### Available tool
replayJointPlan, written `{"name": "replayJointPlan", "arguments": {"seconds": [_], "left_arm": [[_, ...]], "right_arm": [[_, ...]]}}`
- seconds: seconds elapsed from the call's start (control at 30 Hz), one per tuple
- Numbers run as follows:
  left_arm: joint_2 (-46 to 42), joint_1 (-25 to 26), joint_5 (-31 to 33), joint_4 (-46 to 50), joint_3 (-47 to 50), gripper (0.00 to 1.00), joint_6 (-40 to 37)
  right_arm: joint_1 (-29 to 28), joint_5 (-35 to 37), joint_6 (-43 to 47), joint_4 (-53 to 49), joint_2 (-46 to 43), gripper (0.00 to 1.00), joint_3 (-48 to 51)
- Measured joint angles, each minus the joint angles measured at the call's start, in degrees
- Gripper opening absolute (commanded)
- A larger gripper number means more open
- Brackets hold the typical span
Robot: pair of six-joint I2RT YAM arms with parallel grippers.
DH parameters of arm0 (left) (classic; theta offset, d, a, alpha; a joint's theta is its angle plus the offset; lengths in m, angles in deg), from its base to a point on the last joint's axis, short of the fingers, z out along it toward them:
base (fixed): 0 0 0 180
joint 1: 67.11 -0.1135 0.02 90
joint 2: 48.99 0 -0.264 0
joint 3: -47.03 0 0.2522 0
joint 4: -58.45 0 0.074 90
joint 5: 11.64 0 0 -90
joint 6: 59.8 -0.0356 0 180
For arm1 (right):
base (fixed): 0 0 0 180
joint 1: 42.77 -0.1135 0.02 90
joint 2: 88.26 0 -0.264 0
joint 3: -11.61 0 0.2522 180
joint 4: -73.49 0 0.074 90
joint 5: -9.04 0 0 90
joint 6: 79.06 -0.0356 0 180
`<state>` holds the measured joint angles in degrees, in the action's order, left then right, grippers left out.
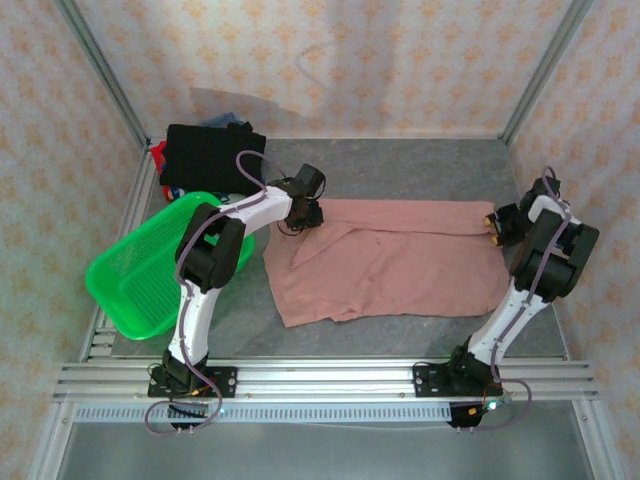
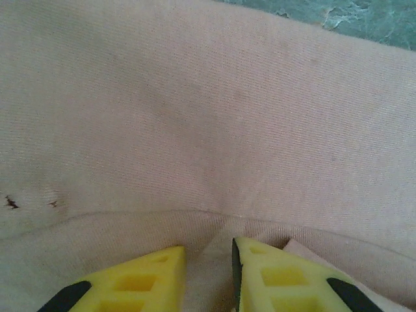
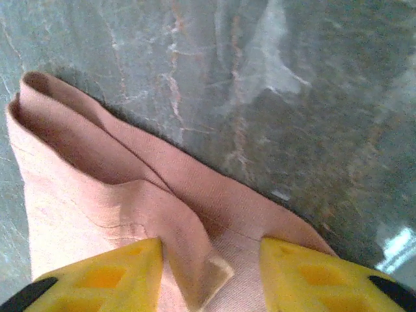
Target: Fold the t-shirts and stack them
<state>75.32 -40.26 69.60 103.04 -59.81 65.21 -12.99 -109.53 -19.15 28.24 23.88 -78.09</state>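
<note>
Top view: pink t-shirt (image 1: 390, 262) lies spread on the table (image 1: 400, 165) between the 2 grippers. Colour is dusty pink, the cloth is matte, and its left part is folded over along a diagonal crease. Left gripper (image 1: 300, 216) is down on the shirt's far-left corner. Right gripper (image 1: 493, 228) is at its far-right edge. Behind and to the left of the left gripper sits a folded black shirt (image 1: 205, 158). A red shirt (image 1: 157, 152) edge shows at its left side, and a bit of blue fabric (image 1: 225, 120) lies behind it. Green basket (image 1: 140, 270) is left of the left gripper, on its near side, just beside the black shirt. Any print is too small to read from here.

Left wrist view: left gripper (image 2: 208, 273) is partly open over a raised fold of the pink t-shirt. The yellow fingers (image 2: 143, 281) stand close together with cloth visible in the narrow gap. Ahead of them is fine-ribbed pink knit with 1 seam line running across. 2 tiny dark specks (image 2: 10, 203) sit ahead-left, not legible as text. A sliver of table shows far ahead-right.

Right wrist view: right gripper (image 3: 211, 273) is released, with its fingers (image 3: 312, 273) wide apart. A loose doubled-over hem of the pink t-shirt sits between them and runs ahead-left. The grey-green marbled table lies ahead-right.
</note>
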Motion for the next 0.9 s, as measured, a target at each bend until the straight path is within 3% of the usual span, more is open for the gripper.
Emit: {"name": "replayJointPlan", "arguments": {"seconds": [0.23,0.5,0.6,0.9], "left_arm": [[-2.8,0.3,-1.2,1.6,-2.3,0.49,-4.2],[-2.7,0.6,-4.9,2.8,-9.0,0.48,-7.6],[-1.4,0.6,-6.5,2.8,-9.2,0.47,-8.4],[4.5,-0.2,-10.6,2.8,-9.2,0.45,-10.3]], "right_arm": [[-0.6,-2.1,2.3,1.3,-7.0,0.73,3.8],[-6.1,-9.1,6.2,2.2,-12.5,0.77,9.2],[-7.7,-11.2,7.1,2.4,-15.0,0.84,13.2],[-13.8,-14.7,8.3,2.4,-26.9,0.85,22.3]]}}
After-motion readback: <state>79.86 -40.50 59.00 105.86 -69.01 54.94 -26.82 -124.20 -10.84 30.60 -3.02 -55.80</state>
